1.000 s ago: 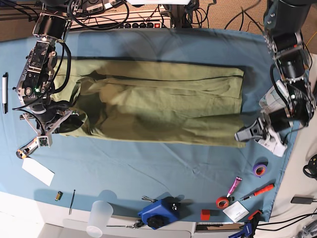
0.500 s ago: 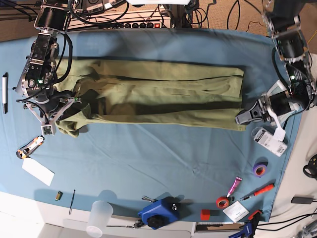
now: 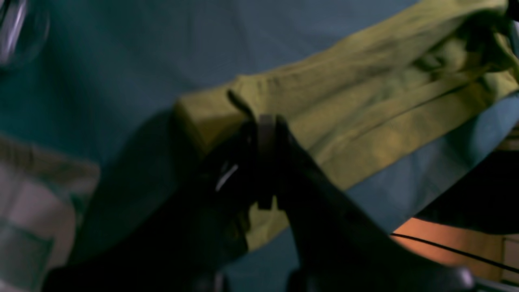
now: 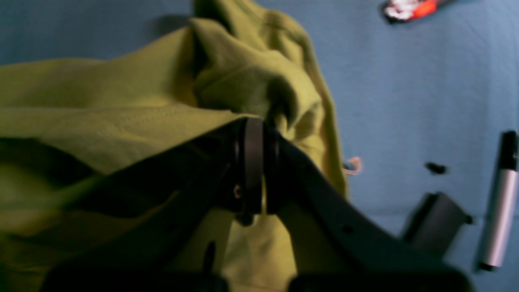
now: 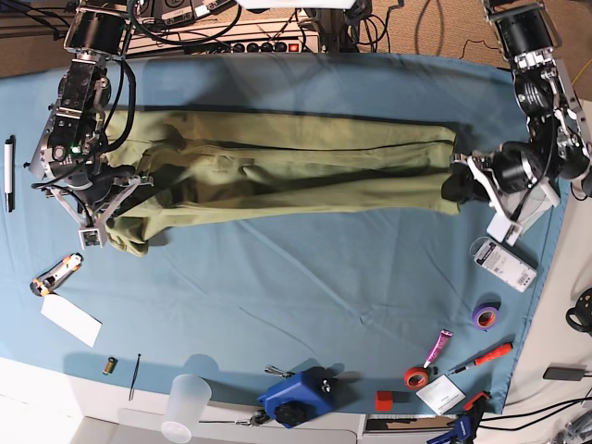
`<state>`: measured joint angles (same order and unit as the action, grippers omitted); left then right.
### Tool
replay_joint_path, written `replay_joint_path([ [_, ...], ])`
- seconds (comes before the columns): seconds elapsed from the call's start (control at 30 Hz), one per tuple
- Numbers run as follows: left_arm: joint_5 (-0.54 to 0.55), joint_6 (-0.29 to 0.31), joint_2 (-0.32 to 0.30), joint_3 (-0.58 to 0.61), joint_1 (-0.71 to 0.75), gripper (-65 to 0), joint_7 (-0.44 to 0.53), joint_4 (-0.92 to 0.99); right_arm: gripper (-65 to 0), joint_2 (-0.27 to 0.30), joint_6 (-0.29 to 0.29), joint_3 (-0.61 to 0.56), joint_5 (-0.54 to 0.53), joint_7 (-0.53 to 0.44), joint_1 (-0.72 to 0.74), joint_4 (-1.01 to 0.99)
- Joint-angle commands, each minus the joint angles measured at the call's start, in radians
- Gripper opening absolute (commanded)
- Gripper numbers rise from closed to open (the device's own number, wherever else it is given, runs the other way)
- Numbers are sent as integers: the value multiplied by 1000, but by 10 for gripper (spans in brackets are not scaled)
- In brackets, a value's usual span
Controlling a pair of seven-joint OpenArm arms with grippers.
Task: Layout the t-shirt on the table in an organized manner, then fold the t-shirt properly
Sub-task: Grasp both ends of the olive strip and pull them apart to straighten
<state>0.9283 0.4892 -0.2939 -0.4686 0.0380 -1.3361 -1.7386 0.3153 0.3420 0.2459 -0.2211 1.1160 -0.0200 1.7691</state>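
The olive-green t-shirt (image 5: 296, 171) lies stretched in a long narrow band across the far half of the teal table (image 5: 277, 305). In the base view my left gripper (image 5: 460, 185) is shut on the shirt's right-hand end. My right gripper (image 5: 116, 202) is shut on the bunched left-hand end, where a lump of cloth hangs down. The left wrist view shows closed jaws (image 3: 265, 121) pinching the shirt's (image 3: 365, 101) edge above the cloth. In the right wrist view the closed jaws (image 4: 253, 127) grip a fold of the shirt (image 4: 121, 109).
A pen (image 5: 9, 171), a small knife (image 5: 55, 271) and a white card (image 5: 70, 320) lie at the left edge. A cup (image 5: 185, 407) and a blue tool (image 5: 296, 398) sit at the front. A white box (image 5: 504, 262), tape rolls (image 5: 484, 315) and a screwdriver (image 5: 481, 359) lie at the right.
Both grippers have carried the shirt's near edge toward the far side of the table. The shirt has gone from a wide sheet to a narrow folded band.
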Motion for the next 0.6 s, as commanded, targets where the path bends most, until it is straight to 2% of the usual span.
replay_joint_path([
  [0.0,16,0,-14,-6,-12,-650,17,-16,-650,17,11,20,-23,-5,14,19],
  [0.17,17,0,-14,-6,-10,-650,16,-16,-650,17,63,116,-138,10,-6,19],
  [0.33,17,0,-13,-6,-10,-650,16,-16,-650,17,121,189,-168,15,-72,19],
  [0.57,17,0,-13,-6,4,-650,10,-16,-650,16,126,255,-194,-21,-150,19],
])
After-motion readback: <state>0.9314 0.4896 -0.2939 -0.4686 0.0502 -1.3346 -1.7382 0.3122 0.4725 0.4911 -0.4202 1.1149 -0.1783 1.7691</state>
